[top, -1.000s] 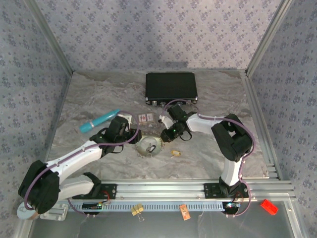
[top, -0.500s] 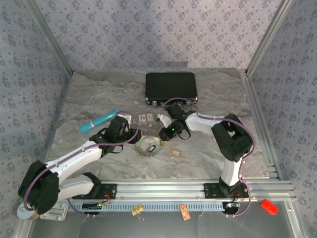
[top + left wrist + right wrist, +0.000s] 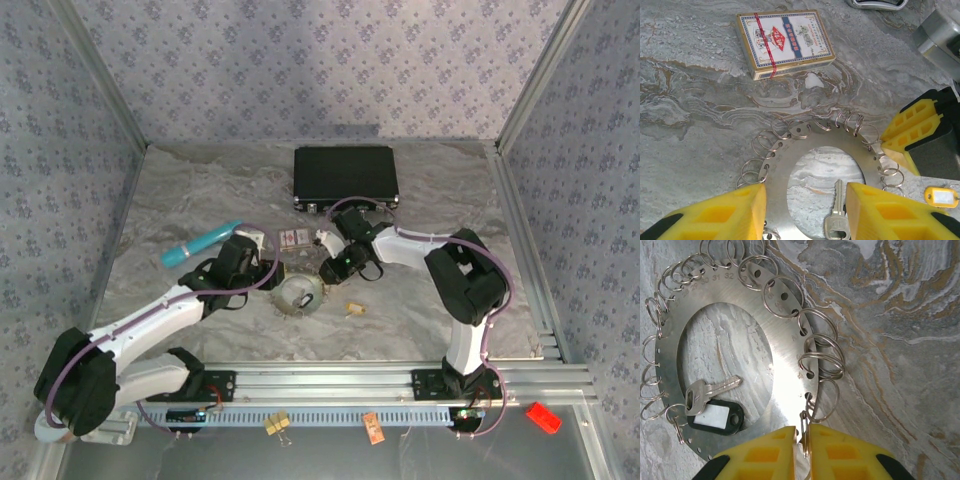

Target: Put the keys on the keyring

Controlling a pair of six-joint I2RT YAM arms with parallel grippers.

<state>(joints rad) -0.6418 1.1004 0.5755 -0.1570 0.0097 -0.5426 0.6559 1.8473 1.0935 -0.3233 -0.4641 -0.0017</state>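
Jaws over marbled tabletop (image 3: 180,190), patterned walls (image 3: 300,70).

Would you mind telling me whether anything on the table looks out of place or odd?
A yellow key tag lies loose on the table, to the right of the ring plate and apart from it, whereas the black-tagged key rests on the plate. Nothing looks spilled or damaged.
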